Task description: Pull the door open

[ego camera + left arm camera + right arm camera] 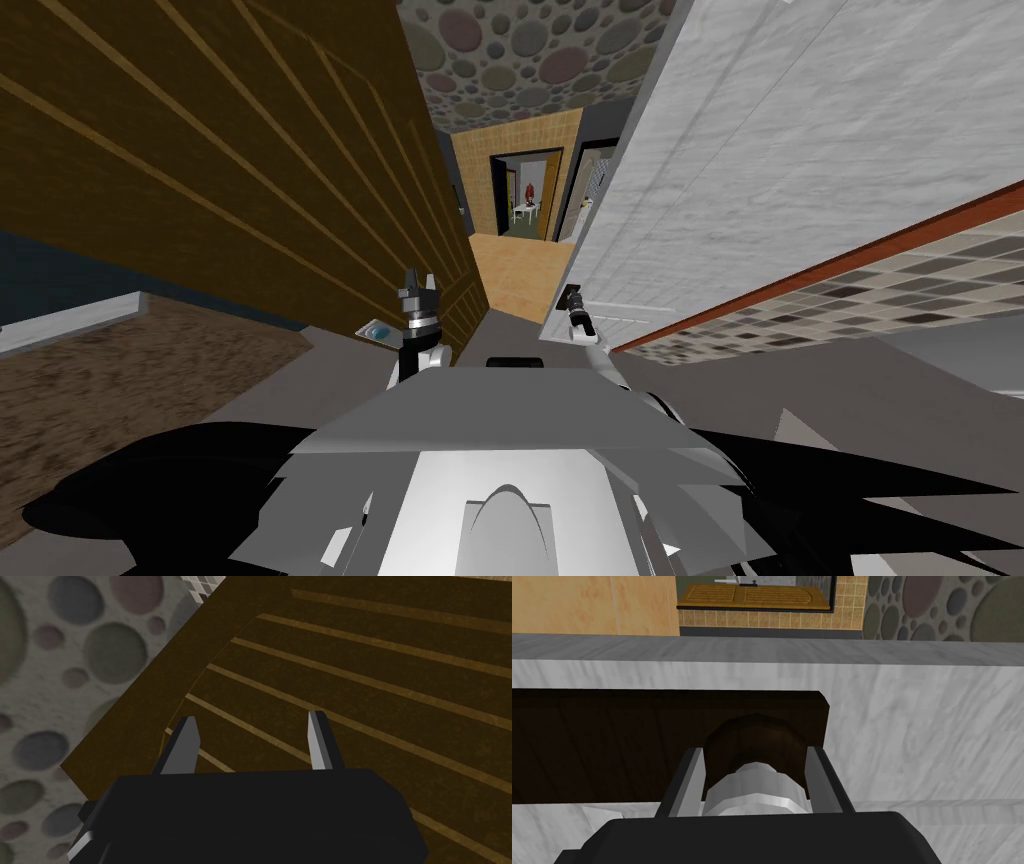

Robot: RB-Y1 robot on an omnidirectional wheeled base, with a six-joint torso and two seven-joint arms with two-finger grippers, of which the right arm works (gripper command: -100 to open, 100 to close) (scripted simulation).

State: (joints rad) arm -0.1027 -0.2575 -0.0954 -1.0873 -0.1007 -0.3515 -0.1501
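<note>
The white, marble-patterned door [760,170] runs along my right side. Its light grey round knob [755,741] stands out from a dark plate [612,741] on the door's face [922,726]. My right gripper [754,751] is shut on the knob, one finger pressing each side. In the head view that gripper [575,305] sits against the door near its free edge. My left gripper [420,285] is raised beside a brown panelled surface [375,676], and it [253,718] is open with nothing between its fingers.
The brown striped panel [200,150] lines my left side. Between it and the door, a corridor with an orange floor [520,270] leads to a far open doorway [525,195]. A tiled wall stands right, brown carpet [120,380] left. A small blue-grey object [377,330] sits by my left arm.
</note>
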